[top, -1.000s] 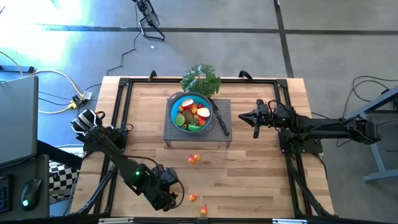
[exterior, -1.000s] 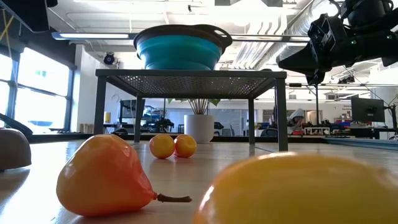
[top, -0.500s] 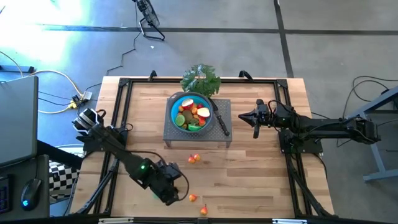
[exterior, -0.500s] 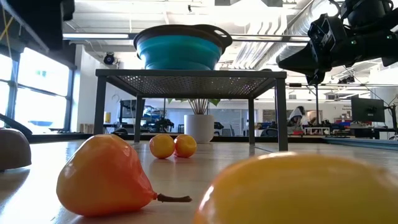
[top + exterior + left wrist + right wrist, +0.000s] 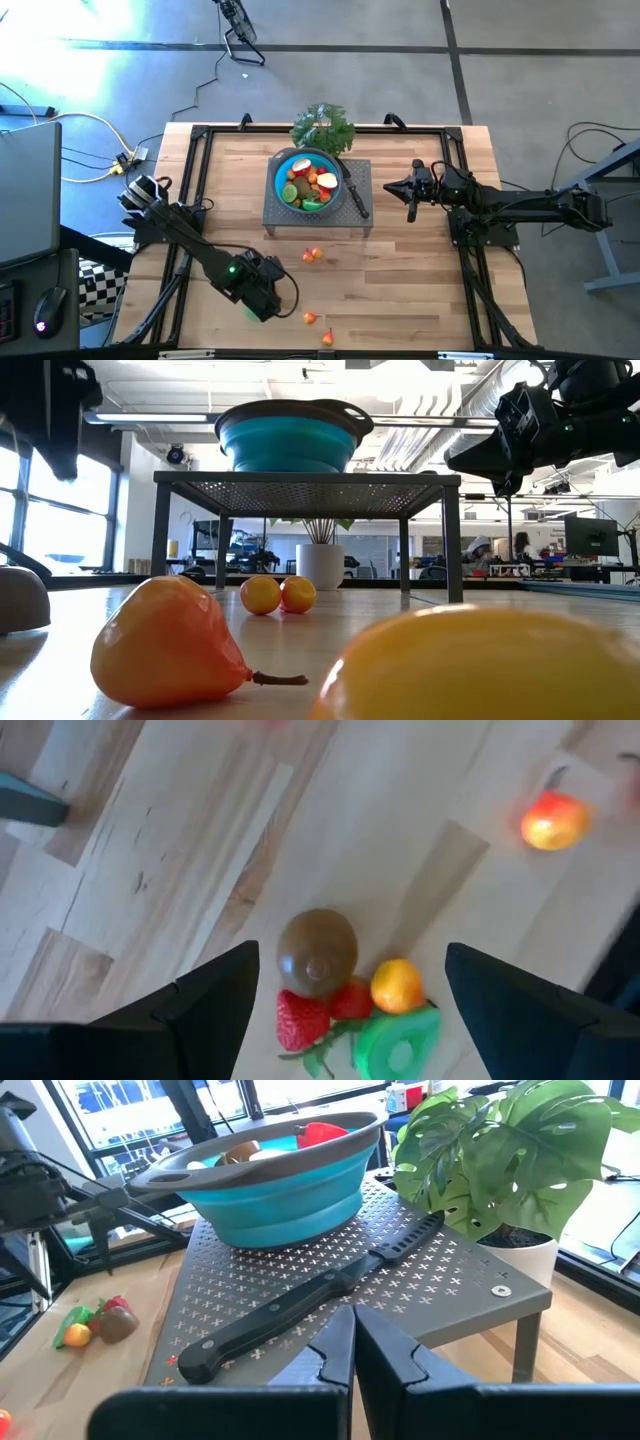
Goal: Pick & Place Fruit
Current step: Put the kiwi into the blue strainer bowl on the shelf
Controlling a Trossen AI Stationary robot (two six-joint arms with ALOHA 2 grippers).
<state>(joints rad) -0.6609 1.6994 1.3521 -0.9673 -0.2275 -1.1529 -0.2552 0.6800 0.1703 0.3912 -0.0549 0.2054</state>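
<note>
Wood table (image 5: 400, 280); fruit (image 5: 313, 255) loose; bright office behind.

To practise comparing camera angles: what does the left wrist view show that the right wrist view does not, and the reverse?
Only the left wrist view: the pear-shaped fruit lying apart on the wood, and the left gripper with fingers open. Only the right wrist view: the blue bowl, knife, leafy plant and the shut right gripper. Both: the fruit cluster.

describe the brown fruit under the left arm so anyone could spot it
On the wooden table, look at the front left, under the open left pincer. A small fruit cluster lies there; the brown kiwi is its only dull, egg-shaped piece, beside a red strawberry and orange ball.
</note>
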